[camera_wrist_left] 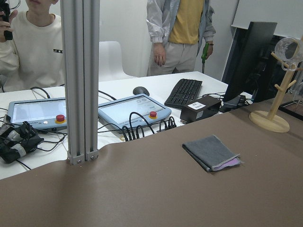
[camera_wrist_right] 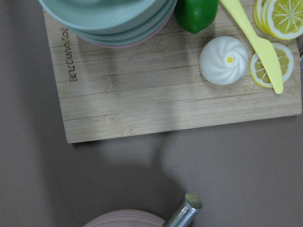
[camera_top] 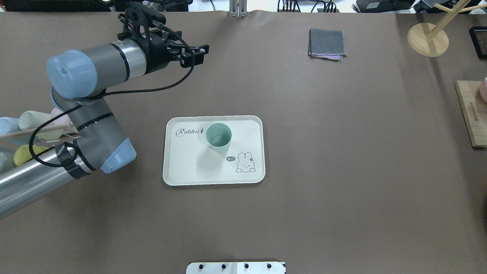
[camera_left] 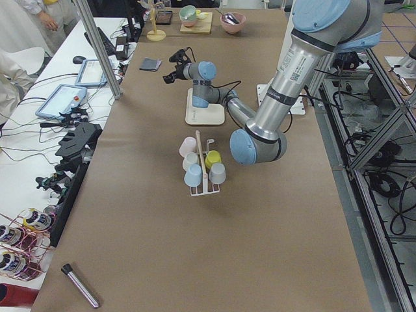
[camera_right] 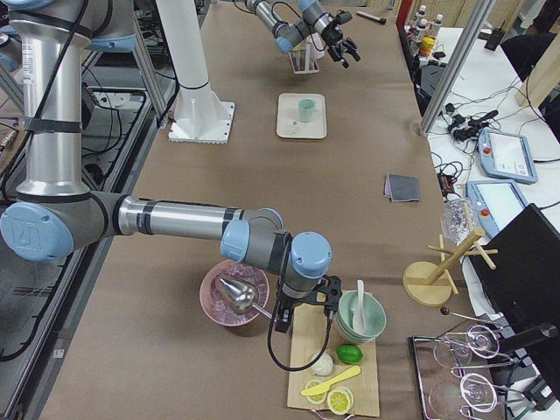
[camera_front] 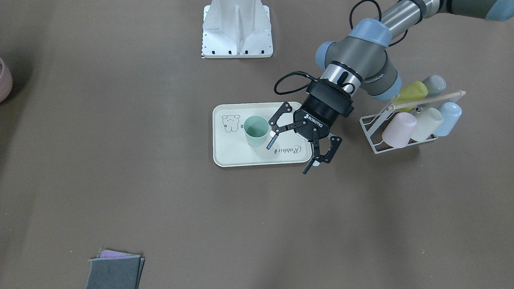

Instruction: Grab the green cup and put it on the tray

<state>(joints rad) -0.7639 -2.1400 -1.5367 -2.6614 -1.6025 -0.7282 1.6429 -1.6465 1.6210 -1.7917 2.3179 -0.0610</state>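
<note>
**Cup down; arm must clear**

The green cup (camera_front: pixel 256 130) stands upright near the middle of the tray (camera_front: pixel 233 154). The left gripper (camera_front: pixel 290 154), jaws spread and empty, hangs beyond the tray's edge. It should retreat straight up, well off the cup's rim. One tray, one green cup, and seemingly five cups on the rack (camera_front: pixel 368 134) beside the tray.

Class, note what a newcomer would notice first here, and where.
A small pale mint-green plastic cup stands upright on the flat cream rectangular tray mid-table. The black two-finger left gripper hangs open and empty, clear of the cup. A white wire rack of pastel cups sits at the robot's left.
</note>
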